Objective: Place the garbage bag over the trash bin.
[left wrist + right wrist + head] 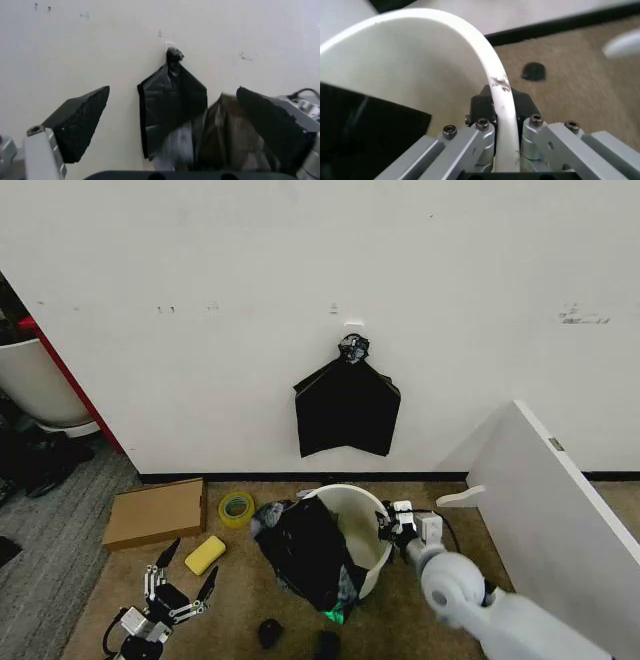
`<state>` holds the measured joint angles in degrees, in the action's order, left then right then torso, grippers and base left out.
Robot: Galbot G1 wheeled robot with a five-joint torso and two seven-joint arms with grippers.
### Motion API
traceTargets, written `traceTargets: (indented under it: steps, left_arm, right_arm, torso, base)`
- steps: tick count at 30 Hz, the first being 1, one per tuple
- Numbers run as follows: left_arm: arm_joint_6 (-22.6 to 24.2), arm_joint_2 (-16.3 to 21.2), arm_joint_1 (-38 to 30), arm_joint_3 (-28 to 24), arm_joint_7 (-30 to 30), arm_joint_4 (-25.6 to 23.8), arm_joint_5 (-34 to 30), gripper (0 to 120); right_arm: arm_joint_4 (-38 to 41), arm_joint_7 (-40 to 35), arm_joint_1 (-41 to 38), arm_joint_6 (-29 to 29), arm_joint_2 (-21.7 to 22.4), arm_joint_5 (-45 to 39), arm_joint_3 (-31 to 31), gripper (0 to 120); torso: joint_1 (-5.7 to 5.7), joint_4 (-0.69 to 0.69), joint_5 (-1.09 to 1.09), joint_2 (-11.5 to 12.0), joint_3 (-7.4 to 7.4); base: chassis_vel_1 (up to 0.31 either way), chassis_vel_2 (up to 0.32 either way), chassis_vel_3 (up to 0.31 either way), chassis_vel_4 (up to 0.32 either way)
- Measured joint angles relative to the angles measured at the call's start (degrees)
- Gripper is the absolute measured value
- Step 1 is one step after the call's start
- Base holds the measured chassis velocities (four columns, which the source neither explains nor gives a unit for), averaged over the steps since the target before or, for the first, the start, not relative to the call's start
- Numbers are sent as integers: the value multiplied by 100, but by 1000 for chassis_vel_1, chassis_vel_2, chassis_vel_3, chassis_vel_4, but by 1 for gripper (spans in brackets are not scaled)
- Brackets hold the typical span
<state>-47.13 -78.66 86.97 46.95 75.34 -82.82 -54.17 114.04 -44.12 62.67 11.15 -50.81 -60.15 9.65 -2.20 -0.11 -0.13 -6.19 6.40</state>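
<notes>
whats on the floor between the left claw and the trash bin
In the head view, a yellow sponge lies on the carpet between the left claw and the trash bin, with the garbage bag draped on the bin's near side.

White and silver arms tipped with black fingers.
On the right, a smooth white arm shell with a rounded pale grey joint, a white block and a thin black cable near the wrist; right gripper (501, 107) built of brushed silver links with dark hex-head screws, black pads at the tips. On the left, left gripper (185, 570) with pointed black fingers (80, 122), wedge-shaped and matte, on silver metal mounts with a screw, grey-and-black wrist hardware with a looped black cable behind.
</notes>
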Motion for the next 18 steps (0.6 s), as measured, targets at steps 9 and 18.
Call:
traceTargets:
  steps: [9,18]
  left_arm:
    - [0,9,-113,-177,-268,-161,137,100]
    - [0,94,-148,-219,-353,-108,141,100]
  right_arm:
    - [-72,-835,809,-1086,-869,341,-188,2]
    - [-383,-1315,1015,-1848,-1415,1008,-200,2]
  torso:
    - [0,-1,-2,0,0]
    - [-1,0,-1,0,0]
  base:
    - [0,0,0,0]
    - [0,0,0,0]
